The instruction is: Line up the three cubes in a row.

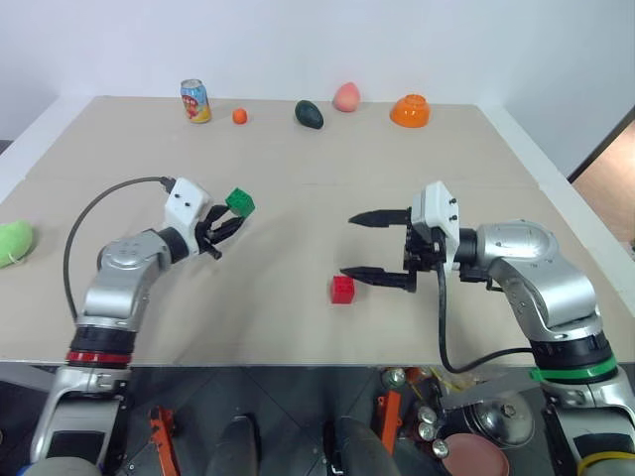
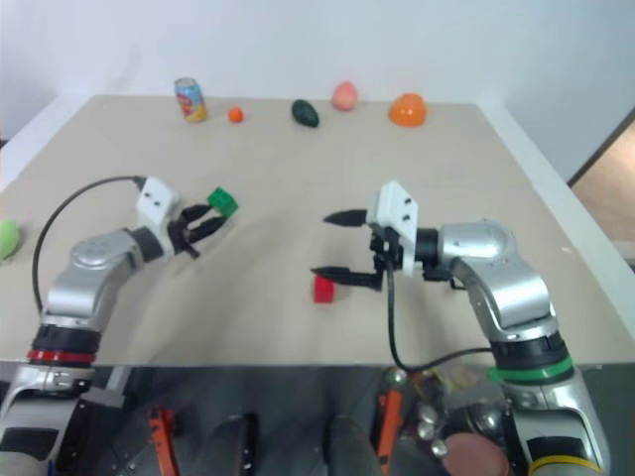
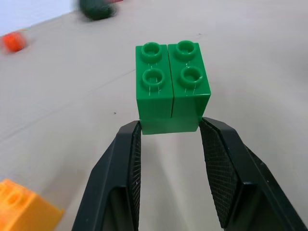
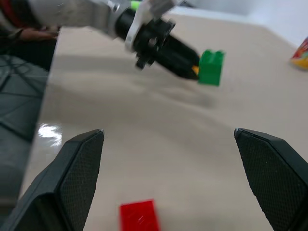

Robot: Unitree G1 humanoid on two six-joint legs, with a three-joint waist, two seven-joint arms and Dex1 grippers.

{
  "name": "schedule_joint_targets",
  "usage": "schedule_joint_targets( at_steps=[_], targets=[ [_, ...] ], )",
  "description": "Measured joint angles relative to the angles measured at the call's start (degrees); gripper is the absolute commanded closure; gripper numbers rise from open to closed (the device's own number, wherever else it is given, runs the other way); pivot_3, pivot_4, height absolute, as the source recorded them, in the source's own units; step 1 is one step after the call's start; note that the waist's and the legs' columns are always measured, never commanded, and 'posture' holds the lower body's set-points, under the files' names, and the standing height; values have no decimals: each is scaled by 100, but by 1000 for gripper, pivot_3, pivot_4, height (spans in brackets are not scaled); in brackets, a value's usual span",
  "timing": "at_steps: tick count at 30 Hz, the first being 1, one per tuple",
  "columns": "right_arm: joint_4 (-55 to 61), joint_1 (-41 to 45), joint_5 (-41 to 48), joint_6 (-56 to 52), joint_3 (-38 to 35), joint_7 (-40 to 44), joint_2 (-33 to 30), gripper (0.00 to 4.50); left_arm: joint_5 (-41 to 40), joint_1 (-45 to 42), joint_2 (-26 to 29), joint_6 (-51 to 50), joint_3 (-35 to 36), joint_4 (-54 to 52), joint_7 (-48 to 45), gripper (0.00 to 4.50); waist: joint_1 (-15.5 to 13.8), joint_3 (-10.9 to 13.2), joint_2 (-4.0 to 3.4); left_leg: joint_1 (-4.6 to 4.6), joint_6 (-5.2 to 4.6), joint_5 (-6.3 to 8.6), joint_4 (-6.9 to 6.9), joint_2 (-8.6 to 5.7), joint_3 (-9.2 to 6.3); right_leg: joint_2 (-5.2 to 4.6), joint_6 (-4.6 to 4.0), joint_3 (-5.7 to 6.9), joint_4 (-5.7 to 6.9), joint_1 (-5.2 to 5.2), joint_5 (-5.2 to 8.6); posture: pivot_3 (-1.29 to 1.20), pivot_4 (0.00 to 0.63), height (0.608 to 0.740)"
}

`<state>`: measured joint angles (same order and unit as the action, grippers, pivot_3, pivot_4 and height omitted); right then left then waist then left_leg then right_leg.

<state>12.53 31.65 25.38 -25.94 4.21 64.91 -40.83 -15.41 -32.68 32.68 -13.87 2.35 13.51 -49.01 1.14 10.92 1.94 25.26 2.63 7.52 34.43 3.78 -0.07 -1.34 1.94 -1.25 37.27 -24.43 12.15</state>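
My left gripper [image 1: 228,220] is shut on the green cube [image 1: 239,203] and holds it a little above the tan table [image 1: 298,178], left of the middle. In the left wrist view the two black fingers [image 3: 130,163] pinch the lower sides of the green cube [image 3: 172,86], studs facing the camera. The yellow cube [image 3: 24,209] lies on the table beneath that hand. The red cube [image 1: 342,289] rests on the table near the front edge. My right gripper [image 1: 348,246] stands open just right of the red cube, pointing left, with nothing between its fingers.
Along the table's far edge stand a soda can [image 1: 195,101], a small orange ball [image 1: 239,116], a dark green fruit [image 1: 309,114], a peach [image 1: 345,96] and an orange bowl [image 1: 410,110]. A green plush toy [image 1: 12,241] lies at the left edge.
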Motion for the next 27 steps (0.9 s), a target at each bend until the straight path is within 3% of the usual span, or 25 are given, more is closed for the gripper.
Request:
schedule_joint_targets(
  at_steps=[9, 19, 27],
  targets=[
    [539, -448, 400, -313, -426, -30, -359, 0, -647, 300, 486, 441, 35, 400, -2170, 3222, 0, 0, 0, -1, -1, -1, 6, 1, 3, -5, -4, 1, 0, 1, -2, 0, 150, 738],
    [1472, -1484, 1413, -1059, -1246, 13, -1013, 0, -361, 341, 495, 976, -498, 613, -3260, 3222, -8, 0, 0, 2, -2, 1, 6, 1, 3, -7, -2, 1, -1, 3, 3, 0, 150, 738],
    [1513, -1849, 1281, -979, -1309, -36, -1164, 0, -71, -78, 296, 1405, -911, 995, -3653, 3222, -2, 0, 0, -3, -3, 0, 16, 1, 3, -7, -8, 2, -1, 4, -3, 0, 150, 738]
  ],
)
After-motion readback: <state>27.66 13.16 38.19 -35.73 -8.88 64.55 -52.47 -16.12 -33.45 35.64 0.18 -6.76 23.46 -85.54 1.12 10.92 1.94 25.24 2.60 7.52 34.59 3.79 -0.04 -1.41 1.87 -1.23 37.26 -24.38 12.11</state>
